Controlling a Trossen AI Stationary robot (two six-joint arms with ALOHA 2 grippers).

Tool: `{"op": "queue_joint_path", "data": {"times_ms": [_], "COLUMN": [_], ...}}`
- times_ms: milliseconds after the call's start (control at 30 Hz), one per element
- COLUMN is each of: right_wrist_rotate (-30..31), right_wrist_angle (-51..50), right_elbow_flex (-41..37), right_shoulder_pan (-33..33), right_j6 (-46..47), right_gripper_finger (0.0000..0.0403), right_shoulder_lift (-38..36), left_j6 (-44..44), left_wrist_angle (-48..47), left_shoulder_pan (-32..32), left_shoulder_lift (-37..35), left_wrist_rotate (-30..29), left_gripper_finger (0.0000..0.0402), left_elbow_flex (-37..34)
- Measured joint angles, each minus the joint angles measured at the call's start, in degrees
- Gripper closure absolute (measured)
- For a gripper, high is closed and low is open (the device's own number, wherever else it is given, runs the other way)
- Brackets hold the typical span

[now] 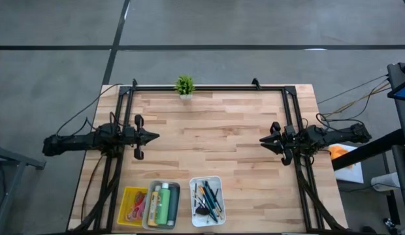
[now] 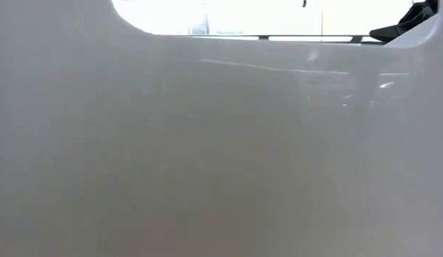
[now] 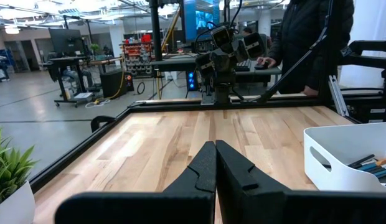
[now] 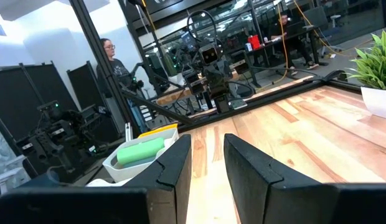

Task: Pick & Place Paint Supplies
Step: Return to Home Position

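Three trays stand side by side at the table's near edge. The yellow tray [image 1: 132, 206] holds small scissors [image 1: 138, 205]. The grey tray [image 1: 162, 205] holds a green bottle [image 1: 164, 203] and a yellow bottle [image 1: 154, 203]. The white tray [image 1: 207, 201] holds thin dark brushes and pencils [image 1: 209, 199]. My left gripper [image 1: 155, 136] hangs over the table's left middle, shut and empty, fingertips together [image 3: 215, 144]. My right gripper [image 1: 262, 140] hangs over the right middle, open and empty [image 4: 207, 142]. The green bottle [image 4: 140, 151] shows in the right wrist view.
A small green potted plant [image 1: 184, 85] stands at the far edge's middle. A black frame [image 1: 209, 88] runs along the table's far, left and right edges. A white surface [image 2: 221, 143] fills the low view. People stand beyond the table [image 3: 305, 37] [image 4: 112, 59].
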Motion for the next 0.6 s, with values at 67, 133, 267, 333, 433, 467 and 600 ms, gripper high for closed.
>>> {"op": "queue_joint_path", "data": {"times_ms": [67, 133, 267, 333, 433, 467, 600], "right_wrist_rotate": [0.0, 0.0, 0.0, 0.0, 0.0, 0.0, 0.0], "right_wrist_angle": [0.0, 0.0, 0.0, 0.0, 0.0, 0.0, 0.0], "right_elbow_flex": [0.0, 0.0, 0.0, 0.0, 0.0, 0.0, 0.0], "right_shoulder_pan": [0.0, 0.0, 0.0, 0.0, 0.0, 0.0, 0.0], "right_j6": [0.0, 0.0, 0.0, 0.0, 0.0, 0.0, 0.0], "right_gripper_finger": [0.0309, 0.0309, 0.0309, 0.0309, 0.0309, 0.0309, 0.0309], "right_shoulder_lift": [0.0, 0.0, 0.0, 0.0, 0.0, 0.0, 0.0], "left_j6": [0.0, 0.0, 0.0, 0.0, 0.0, 0.0, 0.0], "left_wrist_angle": [0.0, 0.0, 0.0, 0.0, 0.0, 0.0, 0.0], "left_shoulder_pan": [0.0, 0.0, 0.0, 0.0, 0.0, 0.0, 0.0], "left_shoulder_lift": [0.0, 0.0, 0.0, 0.0, 0.0, 0.0, 0.0], "left_wrist_rotate": [0.0, 0.0, 0.0, 0.0, 0.0, 0.0, 0.0], "left_gripper_finger": [0.0401, 0.0401, 0.0401, 0.0401, 0.0401, 0.0401, 0.0401], "left_elbow_flex": [0.0, 0.0, 0.0, 0.0, 0.0, 0.0, 0.0]}}
